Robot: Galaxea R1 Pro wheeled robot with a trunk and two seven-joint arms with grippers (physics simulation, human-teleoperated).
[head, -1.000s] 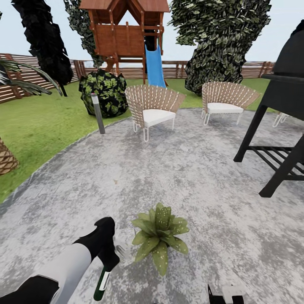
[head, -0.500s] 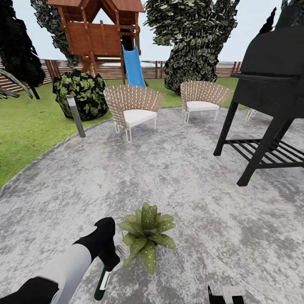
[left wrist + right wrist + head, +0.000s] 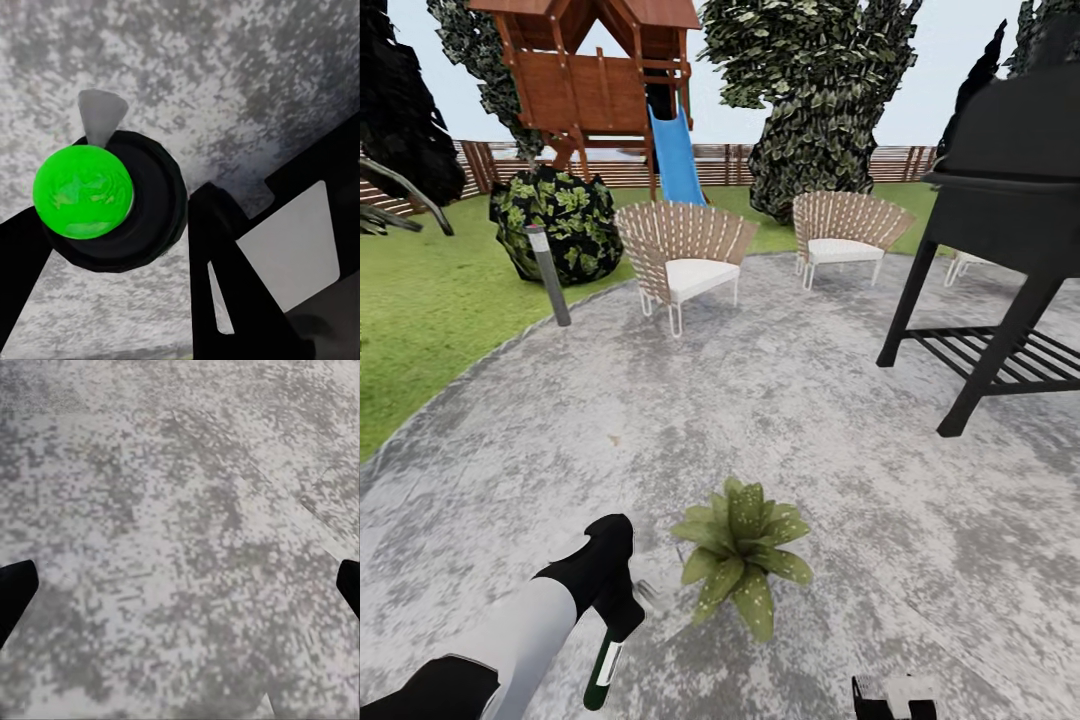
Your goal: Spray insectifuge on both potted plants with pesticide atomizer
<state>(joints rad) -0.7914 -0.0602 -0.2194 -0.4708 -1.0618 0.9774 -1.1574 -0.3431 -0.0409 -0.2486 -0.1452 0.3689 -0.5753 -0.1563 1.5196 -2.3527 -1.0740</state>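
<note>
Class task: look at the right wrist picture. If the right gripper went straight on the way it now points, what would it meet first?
Most likely the bare concrete patio: the right gripper, fingertips wide apart, points at mottled grey paving, with nothing lying between. How far off it is cannot be told.

floor: mottled grey patio (image 3: 830, 400) beside lawn (image 3: 430, 310) | seats: two wicker chairs (image 3: 685, 255) | right: black grill (image 3: 1000, 210) | back: slat fence (image 3: 720, 165), playhouse with blue slide (image 3: 675, 155)

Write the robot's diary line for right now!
left gripper: holding atomizer | plant: on patio, beside atomizer | right gripper: open over patio
</note>
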